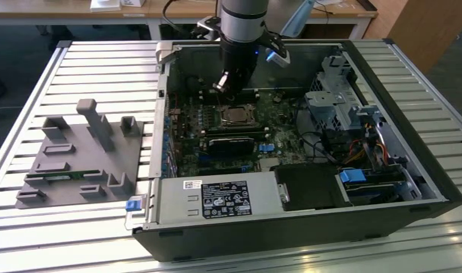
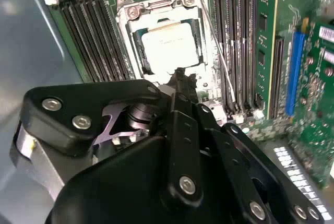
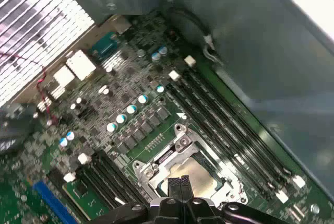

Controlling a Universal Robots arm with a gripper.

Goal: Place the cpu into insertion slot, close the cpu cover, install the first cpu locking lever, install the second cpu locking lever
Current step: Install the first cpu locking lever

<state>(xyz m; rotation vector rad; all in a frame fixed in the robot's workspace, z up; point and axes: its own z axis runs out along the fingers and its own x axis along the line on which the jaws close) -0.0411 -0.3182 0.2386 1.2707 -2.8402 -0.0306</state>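
Down inside the case (image 1: 292, 239), the cpu (image 2: 169, 46) sat in the insertion slot (image 1: 237, 115) under the shut-looking cpu cover (image 2: 156, 12), gripper (image 2: 180, 75) pinched closed and empty at its edge, so I'd guess lever step, needing precise aim on that thin wire lever (image 2: 216, 57).

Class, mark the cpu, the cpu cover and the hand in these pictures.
cpu (image 2: 169, 46): second wrist view, middle of its silvery top.
cpu cover (image 2: 162, 10): second wrist view, a bar of its metal frame.
hand (image 3: 180, 183): first wrist view, between its fingertips.
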